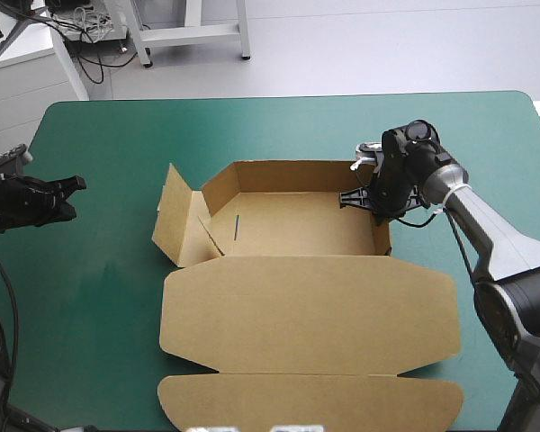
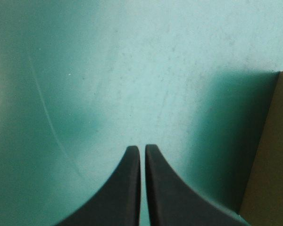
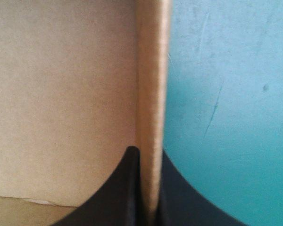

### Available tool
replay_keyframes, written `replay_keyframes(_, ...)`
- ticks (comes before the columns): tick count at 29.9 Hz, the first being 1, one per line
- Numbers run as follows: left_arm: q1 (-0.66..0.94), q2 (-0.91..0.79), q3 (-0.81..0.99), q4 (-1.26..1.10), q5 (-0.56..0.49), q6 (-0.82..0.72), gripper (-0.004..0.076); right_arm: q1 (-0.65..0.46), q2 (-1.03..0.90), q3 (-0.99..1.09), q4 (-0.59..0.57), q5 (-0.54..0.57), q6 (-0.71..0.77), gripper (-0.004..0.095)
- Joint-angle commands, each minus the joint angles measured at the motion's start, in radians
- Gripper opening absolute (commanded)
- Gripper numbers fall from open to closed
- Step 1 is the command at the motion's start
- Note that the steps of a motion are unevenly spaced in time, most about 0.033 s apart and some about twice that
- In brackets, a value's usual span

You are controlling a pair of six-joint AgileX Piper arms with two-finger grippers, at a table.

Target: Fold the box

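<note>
The brown box [image 1: 292, 225] stands mid-table as an open tray, its far and right walls raised, its left flap [image 1: 174, 221] splayed outward. Its wide lid [image 1: 306, 310] lies flat toward the near edge. My right gripper [image 1: 378, 200] is at the tray's right wall [image 3: 152, 84], shut on it, one black finger inside and one outside. My left gripper [image 1: 72, 185] hovers over the teal-green cover near the table's left edge, well left of the box, shut with nothing held. In the left wrist view its fingertips [image 2: 133, 155] meet over bare cover, with a box edge [image 2: 269, 150] to one side.
The lid's end flap [image 1: 310, 400] reaches almost to the table's near edge. Teal-green cover [image 1: 90, 297] shows left of the box and beyond its far wall.
</note>
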Motion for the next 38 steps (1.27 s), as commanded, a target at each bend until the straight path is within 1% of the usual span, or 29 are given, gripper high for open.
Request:
replay_keyframes(1,0.004,-0.046,-0.024,-0.038,-0.034,0.018,0.0015,-0.002,-0.108,-0.061,-0.005,0.047,-0.02,-0.0015)
replay_keyframes(4,0.004,-0.046,-0.024,-0.038,-0.05,0.02,0.0015,-0.002,-0.166,-0.099,-0.005,0.047,-0.03,-0.0015)
replay_keyframes(7,0.004,-0.046,-0.024,-0.038,-0.062,0.068,0.0015,-0.002,-0.244,-0.129,-0.005,0.047,-0.032,-0.0015)
replay_keyframes(15,0.004,-0.044,-0.024,-0.033,-0.062,0.098,0.0015,-0.002,-0.408,-0.134,-0.003,0.047,-0.048,-0.0014)
replay_keyframes(20,0.004,-0.044,-0.024,-0.039,-0.019,0.146,0.0015,-0.002,-0.429,-0.134,0.008,0.047,-0.068,-0.0015)
replay_keyframes(25,0.004,-0.044,-0.024,-0.039,-0.02,0.144,0.0018,-0.002,-0.426,-0.134,0.008,0.029,-0.07,-0.0015)
replay_keyframes(27,0.004,-0.044,-0.024,-0.037,-0.017,0.144,0.0038,-0.002,-0.426,-0.134,0.014,0.023,-0.085,-0.0015)
replay_keyframes(29,0.004,-0.044,-0.024,-0.037,-0.002,0.144,0.0095,-0.002,-0.426,-0.134,0.014,0.025,-0.104,-0.0015)
replay_keyframes(30,0.004,-0.044,-0.024,-0.037,0.007,0.144,0.0139,-0.002,-0.426,-0.134,0.014,0.025,-0.106,-0.0015)
replay_keyframes(33,0.004,-0.044,-0.024,-0.037,0.023,0.146,0.0321,-0.002,-0.426,-0.134,0.014,0.025,-0.106,-0.0015)
replay_keyframes(35,0.004,-0.044,-0.024,-0.037,0.025,0.146,0.0466,-0.002,-0.426,-0.134,0.014,0.025,-0.106,-0.0015)
replay_keyframes(37,0.004,-0.044,-0.024,-0.037,0.033,0.137,0.0552,-0.002,-0.426,-0.134,0.022,0.025,-0.106,-0.0015)
replay_keyframes(38,0.004,-0.044,-0.024,-0.037,0.046,0.137,0.0571,-0.002,-0.426,-0.134,0.028,0.025,-0.106,-0.0015)
